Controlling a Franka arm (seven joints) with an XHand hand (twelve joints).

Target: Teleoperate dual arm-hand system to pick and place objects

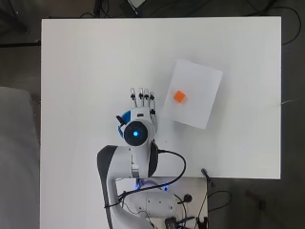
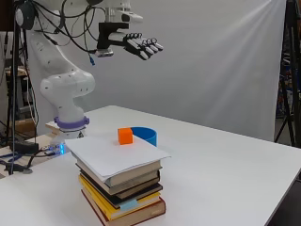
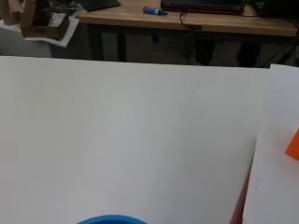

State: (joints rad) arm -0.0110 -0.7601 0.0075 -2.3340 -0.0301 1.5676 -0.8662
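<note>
In the side view's lower centre, a stack of books is topped by a white sheet, with the orange cube resting on it. Just behind sits a blue bowl. High at upper left, the hand hovers with straight fingers, holding nothing, well above the white table.

From overhead, the arm and hand cover nearly all of the blue bowl; only a sliver shows. The white sheet hides the book stack beneath it. In the wrist view, the orange cube and bowl rim are cut off by the edges. From the side, the cube and sheet partly hide the bowl.
</note>
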